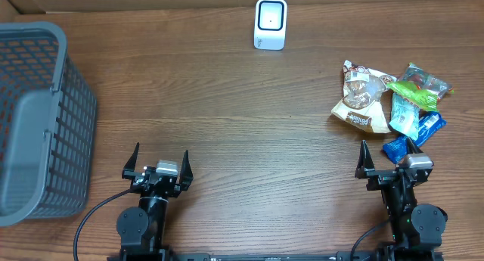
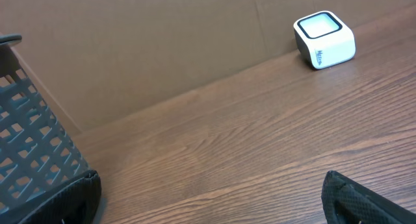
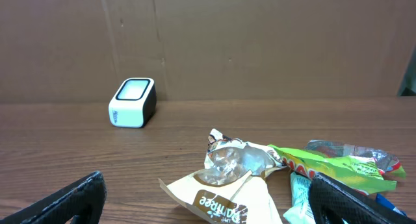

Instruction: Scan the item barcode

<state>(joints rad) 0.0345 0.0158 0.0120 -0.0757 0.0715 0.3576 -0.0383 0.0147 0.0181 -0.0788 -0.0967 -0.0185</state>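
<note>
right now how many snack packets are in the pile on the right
4 visible: brown packet on the pile's left, green packet at its far right, teal packet below that, blue packet at the near side. They overlap, so more may be hidden.

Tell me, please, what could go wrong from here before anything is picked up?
The crinkly snack packets overlap in a pile, so the open right gripper may lift two or drag neighbours. No barcode shows on them, so the picked face may miss the small white box scanner. The blue packet lies beside its finger and could be nudged.
</note>
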